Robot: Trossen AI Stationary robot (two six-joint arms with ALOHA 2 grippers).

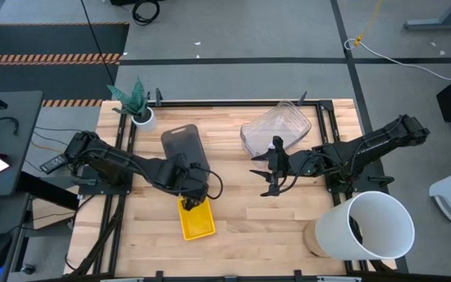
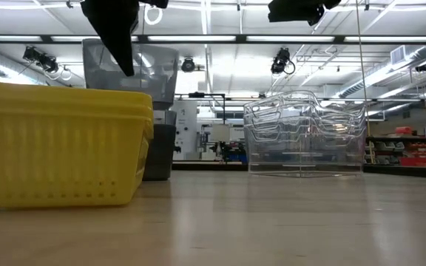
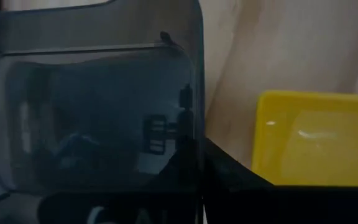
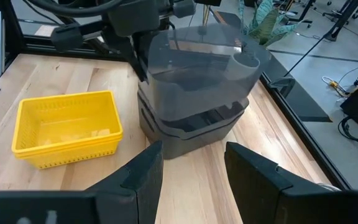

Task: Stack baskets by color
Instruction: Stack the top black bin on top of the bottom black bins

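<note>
Left gripper (image 1: 192,190) clamped on the rim of the top grey basket (image 1: 183,143), tilted above the grey stack, long axis twelve-to-six, yellow baskets (image 1: 196,220) at six o'clock, right gripper (image 1: 275,174) open, clear baskets (image 1: 279,125) at its twelve.

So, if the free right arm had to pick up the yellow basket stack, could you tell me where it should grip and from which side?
Probably the top rim of one long wall of the yellow basket stack, coming straight down from above. The baskets sit upright and open-topped on the table, so one finger can drop inside and one outside. The right gripper is open; the side away from the grey basket stack gives more clearance.
</note>
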